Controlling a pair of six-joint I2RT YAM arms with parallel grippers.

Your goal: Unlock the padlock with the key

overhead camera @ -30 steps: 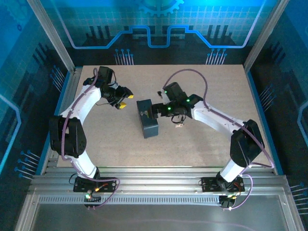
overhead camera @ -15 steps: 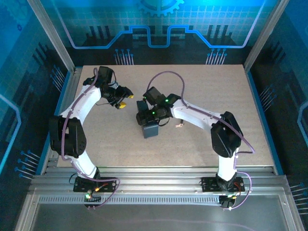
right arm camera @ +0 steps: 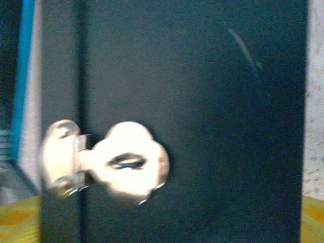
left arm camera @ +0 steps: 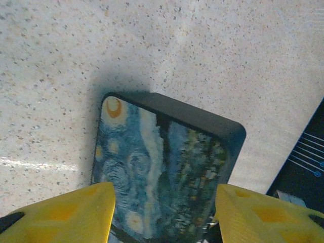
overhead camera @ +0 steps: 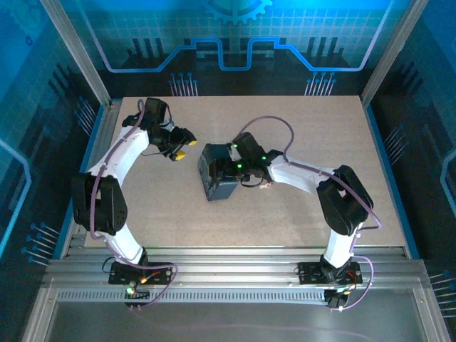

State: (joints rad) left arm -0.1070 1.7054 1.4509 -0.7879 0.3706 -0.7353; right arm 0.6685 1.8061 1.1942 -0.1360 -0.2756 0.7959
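In my right wrist view the padlock [right arm camera: 202, 101] is blurred and cut off top and bottom. From above, my right pincer [overhead camera: 226, 171] merges with its dark body; I cannot tell my hold.

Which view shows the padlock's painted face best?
Left wrist: the padlock shows its blue-and-yellow swirled face sharply. Top external gives a small dark block; right wrist, a blurred dark side with a silvery fitting.

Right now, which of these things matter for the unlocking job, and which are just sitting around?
For the job: padlock; its silvery clasp; left gripper; right gripper; tiny item beside the right arm, perhaps the key.
Just there: speckled table; blue backdrop; metal rails.
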